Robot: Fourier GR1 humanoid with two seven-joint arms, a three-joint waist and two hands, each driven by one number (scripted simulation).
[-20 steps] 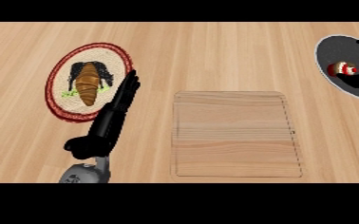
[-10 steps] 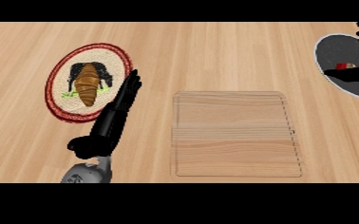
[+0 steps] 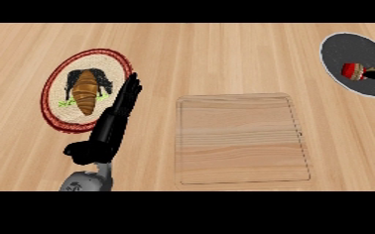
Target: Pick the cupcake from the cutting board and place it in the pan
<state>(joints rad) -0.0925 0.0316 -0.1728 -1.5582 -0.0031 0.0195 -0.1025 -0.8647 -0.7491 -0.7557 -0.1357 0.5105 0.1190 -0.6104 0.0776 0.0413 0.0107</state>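
While your left robot hand (image 3: pixel 110 124) rests open at the near left, fingers straight and pointing far, its fingertips lie just beside the right rim of the plate (image 3: pixel 51 116) with a croissant (image 3: pixel 86 91) on it. Your right robot hand just shows at the far right edge, by the cupcake. You have the cutting board (image 3: pixel 242 139) sitting bare on the tabletop (image 3: pixel 219 54) at centre. Cupcake (image 3: pixel 356 72) lies tipped inside the dark pan (image 3: pixel 341 49) at the far right edge.
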